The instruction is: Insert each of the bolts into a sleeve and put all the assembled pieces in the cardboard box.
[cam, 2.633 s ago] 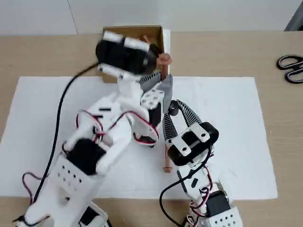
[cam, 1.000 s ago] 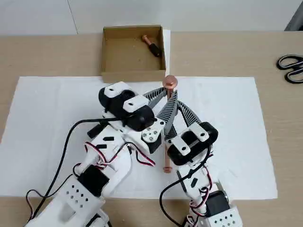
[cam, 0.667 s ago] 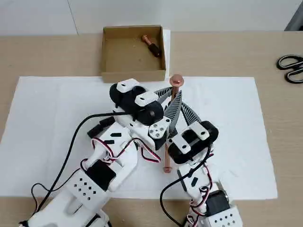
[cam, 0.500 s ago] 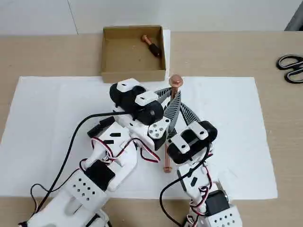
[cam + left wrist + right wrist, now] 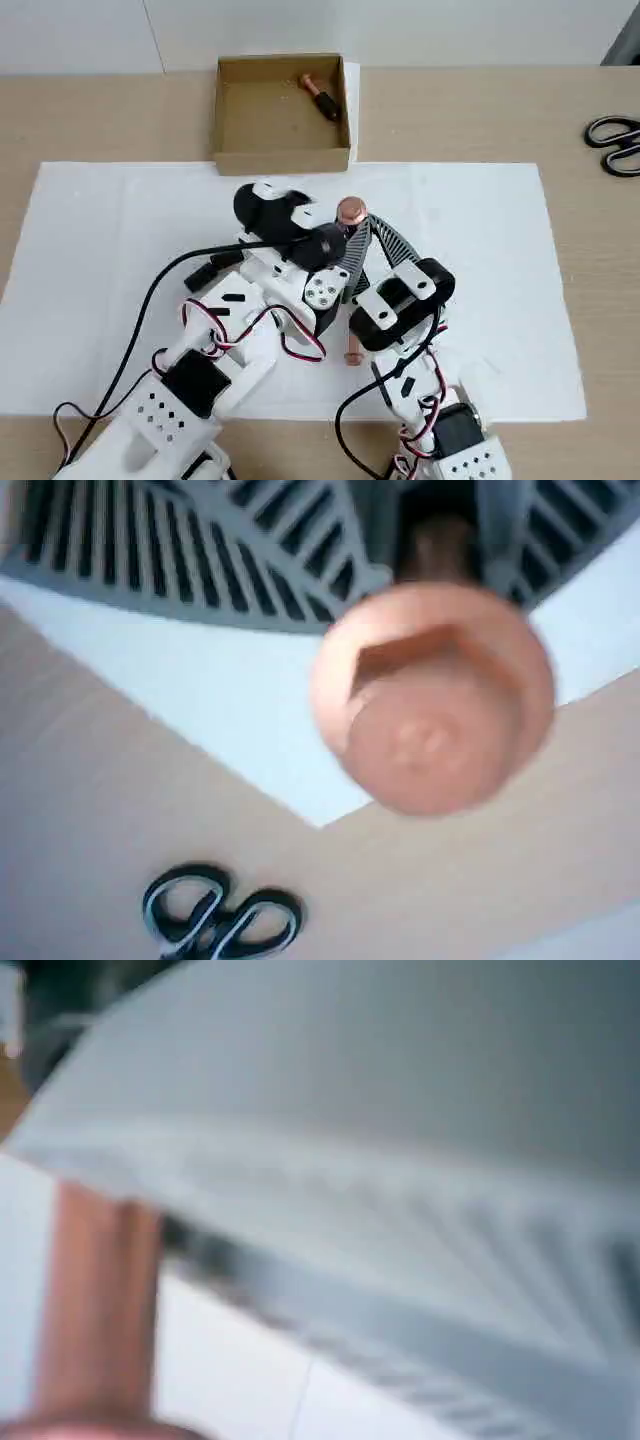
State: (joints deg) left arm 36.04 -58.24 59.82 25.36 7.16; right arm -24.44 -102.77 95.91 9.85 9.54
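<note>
The left tool (image 5: 350, 240) is pinching a copper-coloured, round-headed metal bolt (image 5: 351, 211) by its shank. It holds the bolt upright, head on top, over the middle of the large white paper sheet (image 5: 120, 220). In the left wrist view the head faces the camera, and the shank runs away from it between grey ribbed fingers (image 5: 250, 550).

The right tool (image 5: 388, 245) sits just beside the left tool, on its right side. I cannot tell whether it is spread or pressed together. The right wrist view shows a copper shank (image 5: 95, 1300) close up over white paper, but I cannot tell which bolt it belongs to.

A second bolt (image 5: 352, 356) of the same copper colour lies flat on the paper sheet. It is on the near side of both tools, and the arms hide most of its length.

The shallow brown cardboard box (image 5: 265, 125) stands open on the light wooden desk (image 5: 480, 110), at the far edge of the paper sheet and apart from both tools. In its far right corner lies an assembled piece (image 5: 320, 95), a copper bolt in a black sleeve, resting at a slant.

Black-handled scissors (image 5: 615, 143) lie on the bare desk at the far right, well apart from everything else.
</note>
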